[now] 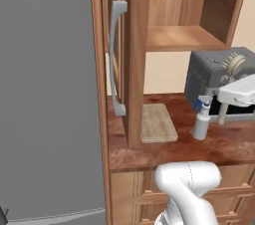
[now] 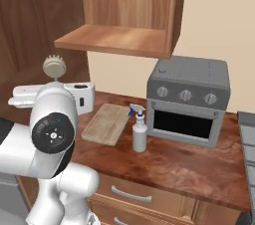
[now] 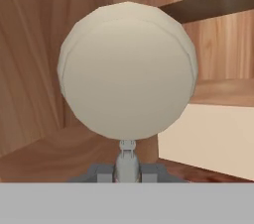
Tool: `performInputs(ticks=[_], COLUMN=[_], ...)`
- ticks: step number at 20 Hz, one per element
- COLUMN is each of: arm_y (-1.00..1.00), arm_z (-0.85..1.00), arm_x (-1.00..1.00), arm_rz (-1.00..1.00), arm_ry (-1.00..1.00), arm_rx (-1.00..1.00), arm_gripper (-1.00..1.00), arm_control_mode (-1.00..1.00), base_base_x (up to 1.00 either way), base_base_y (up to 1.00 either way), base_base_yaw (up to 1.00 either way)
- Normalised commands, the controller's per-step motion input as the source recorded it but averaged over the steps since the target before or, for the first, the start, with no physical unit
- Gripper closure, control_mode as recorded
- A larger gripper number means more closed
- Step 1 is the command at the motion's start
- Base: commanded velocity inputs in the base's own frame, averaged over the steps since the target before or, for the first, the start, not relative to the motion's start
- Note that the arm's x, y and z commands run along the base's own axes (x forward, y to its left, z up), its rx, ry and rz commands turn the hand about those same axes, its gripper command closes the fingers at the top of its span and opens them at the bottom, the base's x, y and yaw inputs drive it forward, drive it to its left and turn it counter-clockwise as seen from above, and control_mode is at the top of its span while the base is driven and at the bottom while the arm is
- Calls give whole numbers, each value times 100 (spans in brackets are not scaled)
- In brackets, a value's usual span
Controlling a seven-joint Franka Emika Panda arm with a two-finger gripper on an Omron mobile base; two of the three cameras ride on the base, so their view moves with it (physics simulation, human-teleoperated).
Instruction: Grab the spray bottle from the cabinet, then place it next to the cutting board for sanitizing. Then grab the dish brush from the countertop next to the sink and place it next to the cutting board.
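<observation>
The end effector (image 3: 127, 171) is clamped shut on the dish brush (image 3: 127, 69), pinching the thin grey stem just under the round head. In the hand view the smooth tan back of the brush head stands right in front of the camera, with brown wood of the cabinet (image 3: 34, 69) behind it and a strip of pale wall lower right.

From the right base view the brush head (image 2: 54, 66) rides up in the air, above the white hand, well over the left end of the bench (image 2: 164, 167) and in front of the open wooden cabinet (image 2: 124, 15). In the left base view the hand comes in from the right edge, with the round head (image 1: 234, 63) seen against the grey toaster oven (image 1: 211, 77).

Down on the reddish bench the spray bottle (image 2: 139, 132) stands upright, blue trigger on top, just beside the right edge of the cutting board (image 2: 106, 123); I cannot tell whether they touch. The pale board lies flat near the foot of the cabinet. The toaster oven (image 2: 189, 100) sits to the right of the bottle, against the wall.

In the left base view the cabinet door stands open, its long curved grey handle (image 1: 116, 57) facing out, beside a tall flat grey panel (image 1: 47, 94).
</observation>
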Motion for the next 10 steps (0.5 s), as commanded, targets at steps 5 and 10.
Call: performInputs(ticks=[5,10], arm_y=[0,0], arm_z=[0,0], arm_x=[0,0], arm_rz=[0,0], arm_ry=[0,0], arm_rx=[0,0], arm_gripper=[100,100], arm_control_mode=[100,100], base_base_x=[13,11], base_base_y=[2,13], base_base_yaw=[0,2])
